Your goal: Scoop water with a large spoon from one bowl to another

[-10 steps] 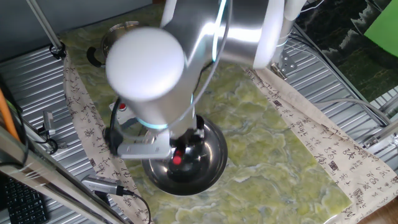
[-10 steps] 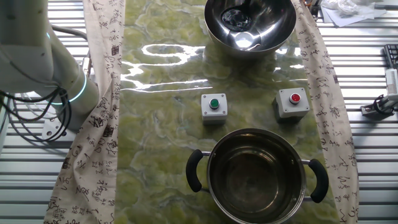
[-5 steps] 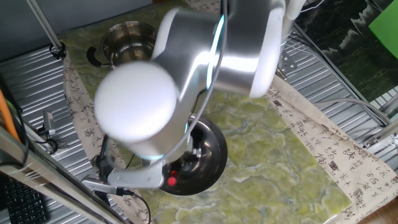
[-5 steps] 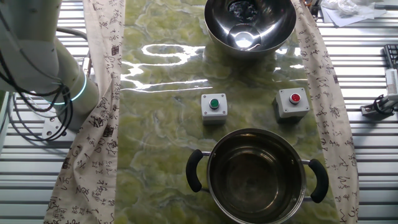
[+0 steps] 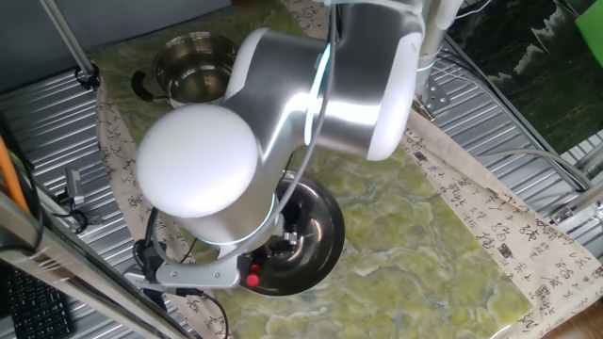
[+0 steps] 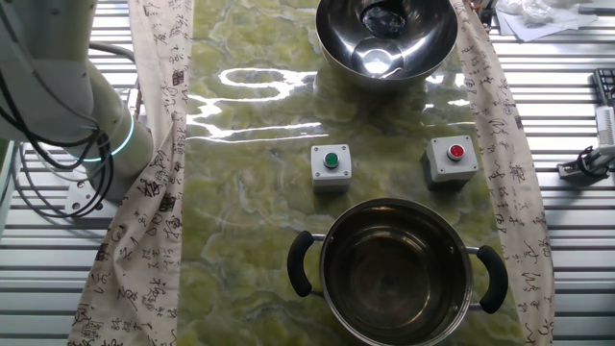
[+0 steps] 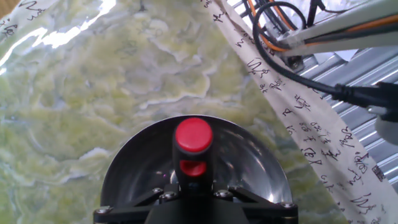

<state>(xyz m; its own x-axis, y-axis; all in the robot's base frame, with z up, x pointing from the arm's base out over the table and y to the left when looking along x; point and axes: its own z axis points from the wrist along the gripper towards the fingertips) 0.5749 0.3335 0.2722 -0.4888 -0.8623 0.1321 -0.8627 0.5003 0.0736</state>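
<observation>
Over wide bowl [image 7: 261,162] — hand [image 7: 194,186], spoon [image 7: 193,140] upright

A green marbled mat [image 6: 250,192] is laid on a ribbed metal table [image 6: 567,240]. It is edged by cloth strips [image 6: 144,211] printed with script. Glare is seen on the mat.

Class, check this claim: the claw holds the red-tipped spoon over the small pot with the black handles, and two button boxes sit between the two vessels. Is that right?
Not quite. The spoon is over the wide handleless bowl, as the hand view shows; the pot stands apart with nothing over it. The rest holds: the claw holds the spoon, and the button boxes sit between the vessels.
</observation>
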